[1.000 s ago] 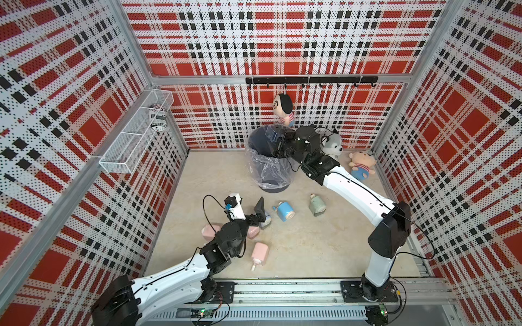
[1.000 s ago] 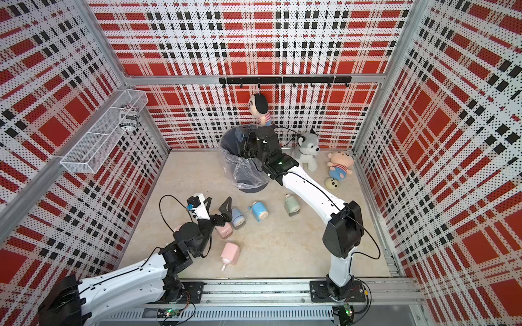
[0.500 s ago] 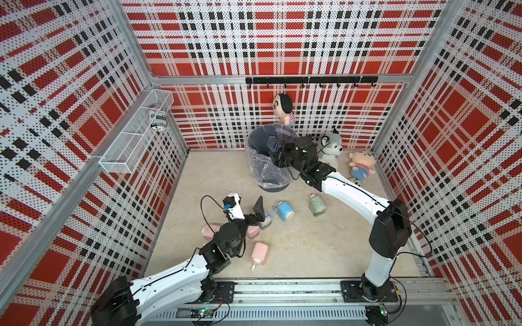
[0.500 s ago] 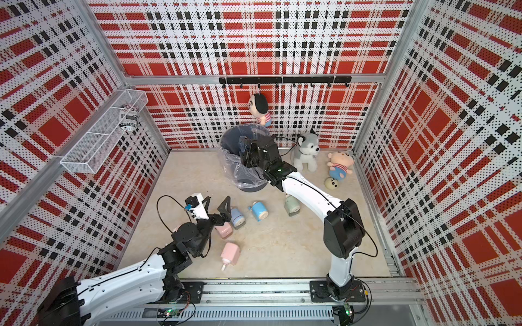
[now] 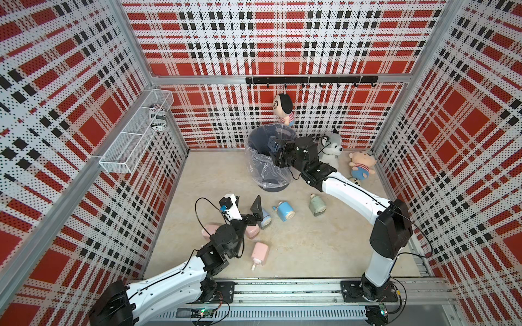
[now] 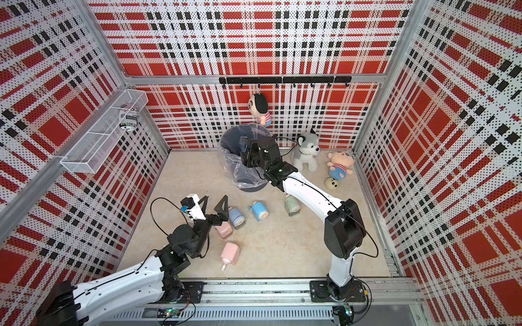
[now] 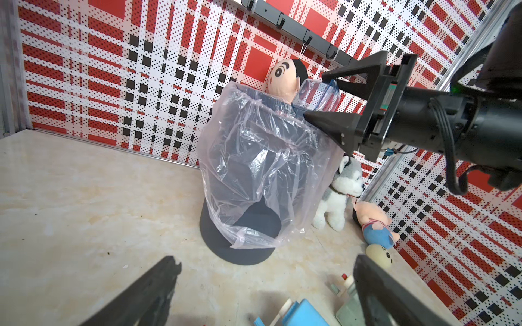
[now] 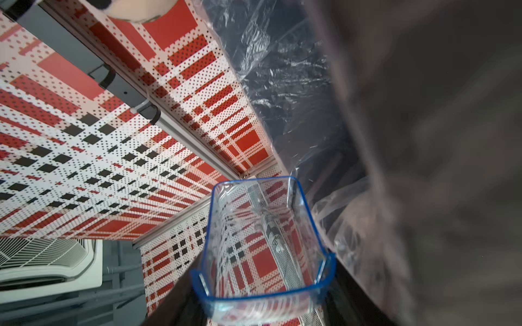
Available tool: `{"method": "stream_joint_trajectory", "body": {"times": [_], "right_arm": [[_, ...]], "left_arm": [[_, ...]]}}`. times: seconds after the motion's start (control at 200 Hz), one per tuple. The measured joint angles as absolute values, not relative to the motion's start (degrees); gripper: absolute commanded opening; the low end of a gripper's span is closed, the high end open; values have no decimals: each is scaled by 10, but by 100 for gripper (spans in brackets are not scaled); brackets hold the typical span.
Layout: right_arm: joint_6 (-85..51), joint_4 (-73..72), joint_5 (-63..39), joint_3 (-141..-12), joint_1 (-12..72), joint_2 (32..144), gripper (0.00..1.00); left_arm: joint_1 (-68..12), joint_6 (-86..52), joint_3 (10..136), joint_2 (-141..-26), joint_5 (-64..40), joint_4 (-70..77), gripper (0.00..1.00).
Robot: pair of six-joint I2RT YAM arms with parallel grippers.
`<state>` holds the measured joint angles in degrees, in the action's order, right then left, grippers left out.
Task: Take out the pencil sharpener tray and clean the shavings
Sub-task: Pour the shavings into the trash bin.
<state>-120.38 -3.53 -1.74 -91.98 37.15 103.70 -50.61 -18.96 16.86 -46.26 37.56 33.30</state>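
The big bin (image 5: pixel 261 169) stands at 12 o'clock on the floor (image 5: pixel 310 248), mouth up to catch mess. The right claw (image 7: pixel 317 96) reaches over its rim from 3 o'clock, squeezed tight. The left claw (image 6: pixel 213 204) hangs at 9 o'clock, spread wide and empty, near the blue sharpener (image 5: pixel 284 210). The small clear tray (image 8: pixel 262 242) sits in the right claw above the bin, tipped, likely so shavings fall in
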Motion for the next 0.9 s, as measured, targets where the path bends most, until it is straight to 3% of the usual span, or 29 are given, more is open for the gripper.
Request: {"method": "stream_joint_trajectory", "body": {"times": [0.902], "right_arm": [[-1204, -8, -20, -951, 371, 1040, 44]], "left_arm": [[-506, -190, 169, -476, 375, 337, 98]]}}
